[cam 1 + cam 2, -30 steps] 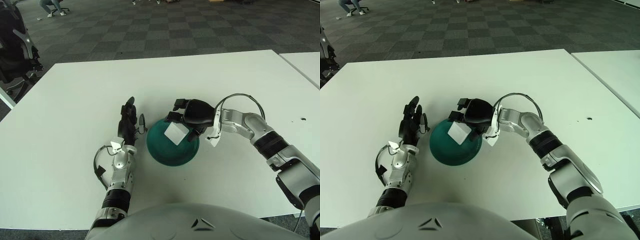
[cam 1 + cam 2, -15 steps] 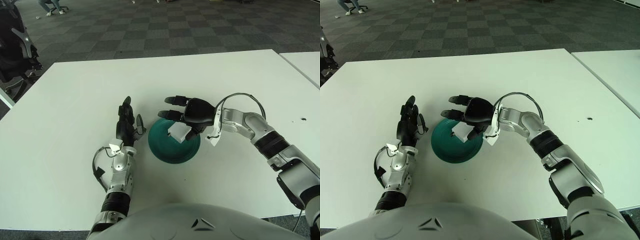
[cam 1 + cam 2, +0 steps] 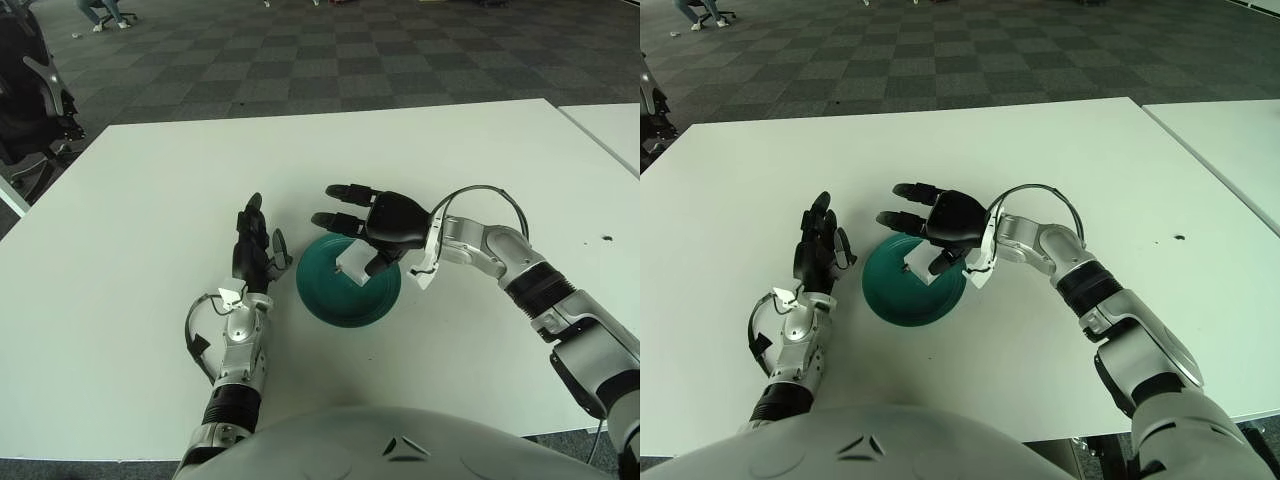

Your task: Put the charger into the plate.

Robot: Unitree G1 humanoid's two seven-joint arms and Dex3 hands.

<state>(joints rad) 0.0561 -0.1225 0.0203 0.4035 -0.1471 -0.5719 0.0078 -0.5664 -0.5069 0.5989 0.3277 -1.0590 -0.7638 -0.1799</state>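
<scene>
A moment ago my right hand [image 3: 372, 222] was wrapped around the white charger [image 3: 353, 262], holding it over the green plate [image 3: 348, 293]. Now my fingers [image 3: 340, 191] are stretched out wide, and I am not holding anything. The charger has dropped out of my hand and lies inside the plate, under my thumb. It looks like it touches the plate's inside, close to the far edge. I think that means the job is nearly done. The charger is where it should be. What is left, I guess, is to lift my right hand up and away without bumping the plate. My left hand [image 3: 252, 245] shows just left of the plate, fingers straight and holding nothing.
</scene>
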